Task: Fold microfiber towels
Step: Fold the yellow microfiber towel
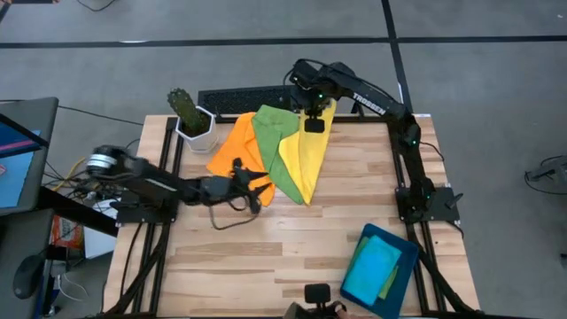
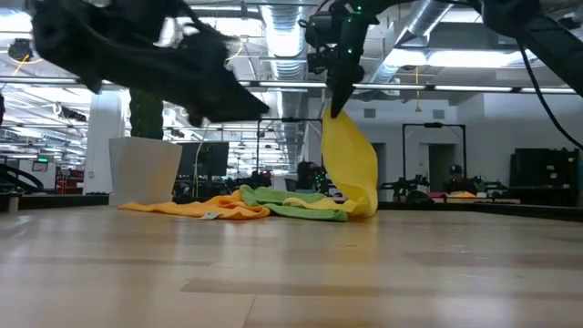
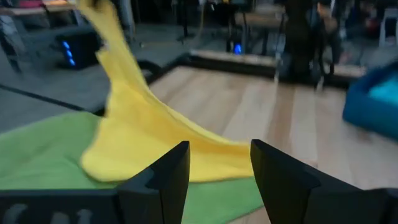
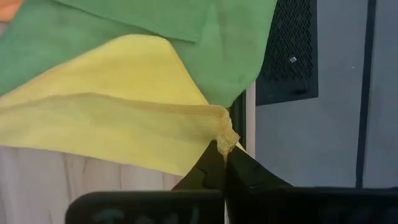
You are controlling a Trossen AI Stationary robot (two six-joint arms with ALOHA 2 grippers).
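Note:
A yellow towel (image 1: pixel 312 151) is raised at its far corner, its near end resting on the table and on a green towel (image 1: pixel 270 142). The green towel lies flat beside an orange towel (image 1: pixel 235 142) at the table's far side. My right gripper (image 1: pixel 314 115) is shut on the yellow towel, above the table's far edge. My left gripper (image 1: pixel 257 188) hangs open and empty above the table just near of the pile; in its wrist view (image 3: pixel 217 168) the yellow towel (image 3: pixel 143 134) lies ahead. A blue towel (image 1: pixel 372 266) lies in the teal tray (image 1: pixel 406 275). My right gripper pinches the yellow towel's far corner (image 4: pixel 225 138) between its two fingertips, coming from above and pointing down. The corner is bunched into a small knot at the tips. The towel (image 2: pixel 351 164) hangs slanting below the gripper, its lower end (image 2: pixel 360 208) on the table and the green towel.
A white pot with a cactus (image 1: pixel 190 120) stands at the far left corner. A black mesh panel lies beyond the far edge. The teal tray sits at the near right corner. Bare wood (image 1: pixel 266 248) spans the table's near half.

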